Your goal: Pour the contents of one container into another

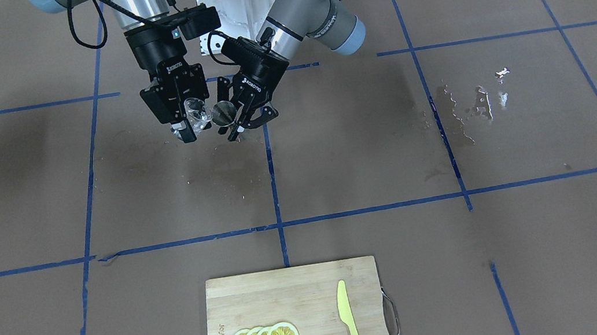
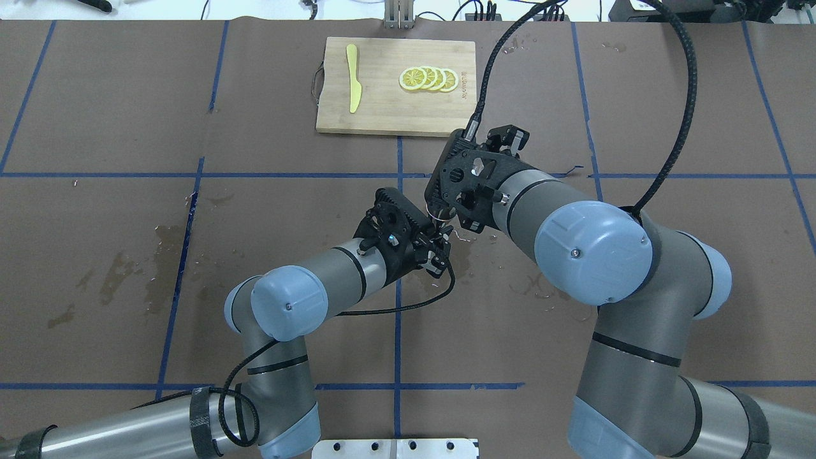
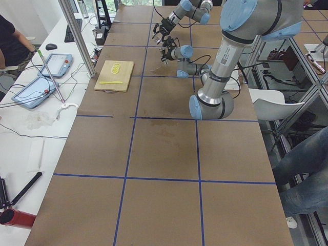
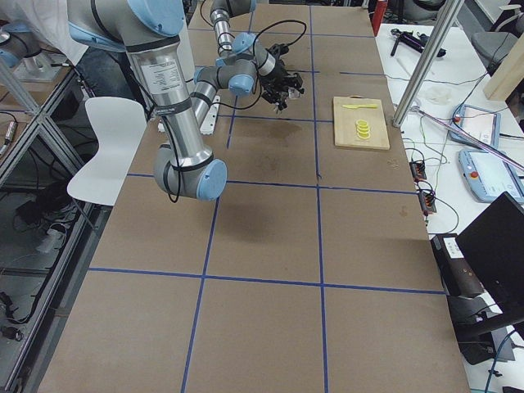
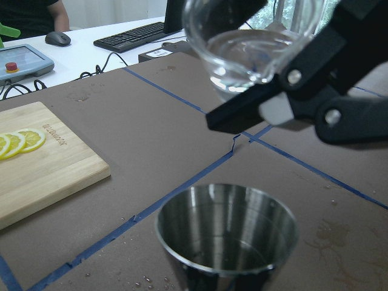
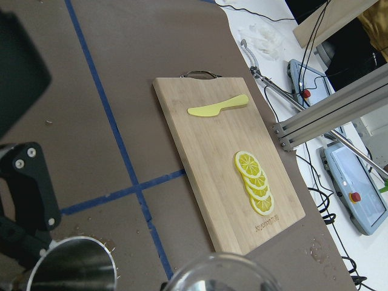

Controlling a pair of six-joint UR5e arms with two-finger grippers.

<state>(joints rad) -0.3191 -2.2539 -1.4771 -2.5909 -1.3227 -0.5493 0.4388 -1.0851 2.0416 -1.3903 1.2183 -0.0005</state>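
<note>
While the right gripper [image 1: 190, 121] clasped the small clear glass cup [image 5: 248, 48] tilted, the left gripper [image 1: 237, 115] held the silver steel jigger [image 5: 227, 227] just below. Mouth up, apparently to catch the pour.

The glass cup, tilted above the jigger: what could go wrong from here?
1. The glass cup hangs beyond the jigger, perhaps not over its mouth; the liquid may miss and wet the table.
2. The jigger's mouth is small, so a fast tilt may overflow it.

The brown tabletop [image 1: 521, 253] was gridded with blue tape [image 1: 368, 209]; a white chair [image 4: 102, 151] and a cluttered white desk [image 3: 20, 133] flanked it.
</note>
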